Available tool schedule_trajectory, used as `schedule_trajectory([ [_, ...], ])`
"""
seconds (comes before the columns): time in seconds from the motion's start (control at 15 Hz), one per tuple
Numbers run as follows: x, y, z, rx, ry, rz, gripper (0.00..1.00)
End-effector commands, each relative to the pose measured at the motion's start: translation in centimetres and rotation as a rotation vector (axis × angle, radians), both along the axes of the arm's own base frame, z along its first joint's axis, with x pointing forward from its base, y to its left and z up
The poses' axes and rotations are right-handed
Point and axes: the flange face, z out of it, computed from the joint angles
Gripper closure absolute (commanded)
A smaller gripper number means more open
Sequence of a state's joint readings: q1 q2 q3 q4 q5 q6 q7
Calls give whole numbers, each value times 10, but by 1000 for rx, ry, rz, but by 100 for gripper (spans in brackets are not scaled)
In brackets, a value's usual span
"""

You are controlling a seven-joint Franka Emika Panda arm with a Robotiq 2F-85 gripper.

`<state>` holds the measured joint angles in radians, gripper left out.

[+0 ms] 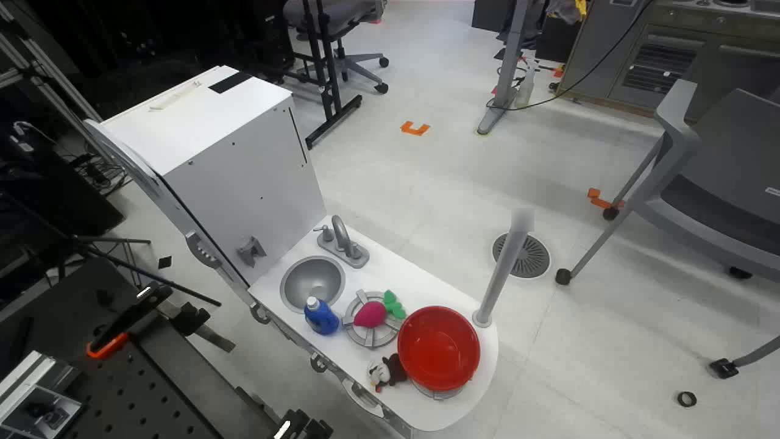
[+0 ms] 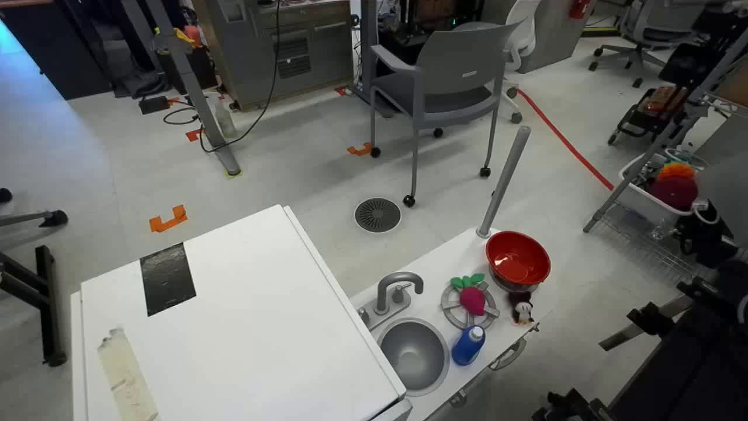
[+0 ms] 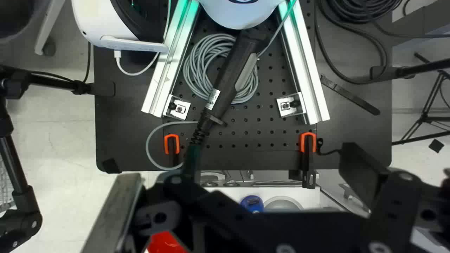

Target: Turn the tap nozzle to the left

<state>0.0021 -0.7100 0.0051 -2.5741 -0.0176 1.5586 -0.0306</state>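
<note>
- As the wrist view has it, the gripper (image 3: 242,168) holds its two fingers spread wide apart.
- Below it, the perforated black table (image 3: 246,161) carries a coiled grey cable (image 3: 194,69), silver rails (image 3: 306,70) and, at the edge, orange-ended clamps (image 3: 308,165).
- Past that table comes a white toy counter (image 1: 420,291), seen in both exterior views. Along its near side stand a white-capped blue bottle (image 1: 322,318), just beside the grey sink (image 1: 314,274), and a small brown-and-white toy (image 1: 393,369) close by the red bowl (image 1: 417,338); whether toy and bowl touch, I cannot tell.
- Between sink and bowl is a grey burner (image 1: 370,337) with a leafy pink toy vegetable (image 1: 370,314) lying on it.
- At the counter's far edge, behind the sink and near a white cabinet (image 1: 237,158), the silver-grey tap nozzle (image 1: 342,233) stands between small handles (image 1: 326,234). In an exterior view its curved spout (image 2: 403,276) arches toward the picture's right; I cannot tell whether the tip is over the sink.
- Farther along that edge, a grey post (image 1: 501,272) rises near the bowl.
- Beyond are a round floor grate (image 1: 530,259) and a grey chair (image 1: 737,158).
</note>
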Motion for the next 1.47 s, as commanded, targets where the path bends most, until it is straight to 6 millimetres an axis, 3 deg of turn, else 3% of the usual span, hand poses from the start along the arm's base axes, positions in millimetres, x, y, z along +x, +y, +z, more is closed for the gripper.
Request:
schedule_trajectory([
  [0.0, 0, 0, 0, 0, 0, 0, 0],
  [0.93, 2, 4, -3, -5, -15, -7, 0],
  [1.2, 37, 27, -45, -27, -44, -2, 0],
  [1.4, 68, 55, -105, -84, -70, -5, 0],
])
